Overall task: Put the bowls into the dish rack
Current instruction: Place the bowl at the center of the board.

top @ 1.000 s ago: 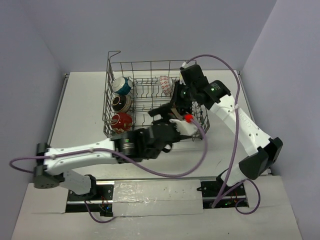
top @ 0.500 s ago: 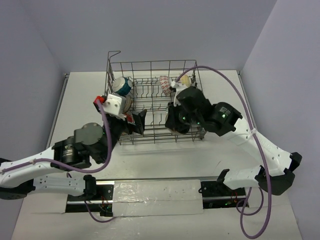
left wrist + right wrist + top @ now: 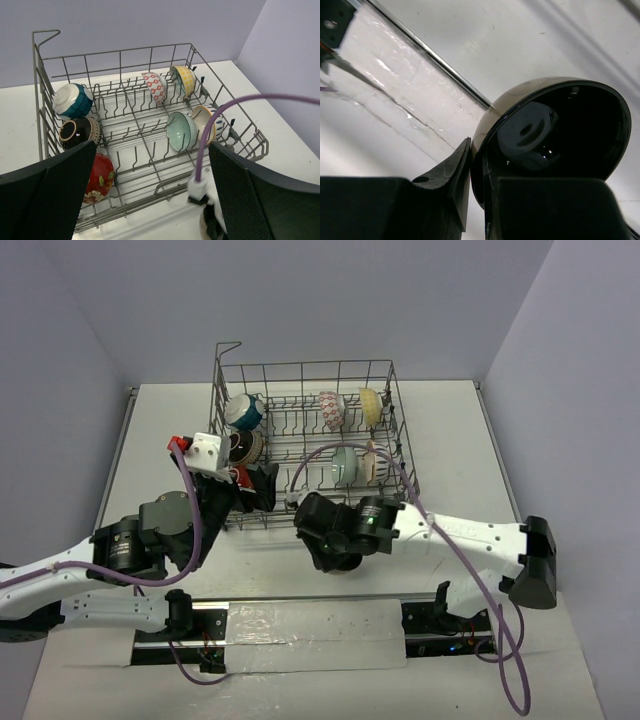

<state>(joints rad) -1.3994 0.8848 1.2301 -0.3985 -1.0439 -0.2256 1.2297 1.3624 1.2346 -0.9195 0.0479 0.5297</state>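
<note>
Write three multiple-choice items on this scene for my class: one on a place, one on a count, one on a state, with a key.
1. Where is the teal bowl?
A) far-left corner of the rack
B) near-right corner of the rack
C) outside the rack

2. How many bowls stand in the rack?
A) three
B) seven
C) ten

3. What is the right end effector doing?
A) open, empty
B) gripping the rack
C) shut on a black bowl

Key:
1 A, it sits at the rack's far-left corner.
2 B, seven show in the left wrist view.
3 C, its fingers clamp the bowl's rim.
</note>
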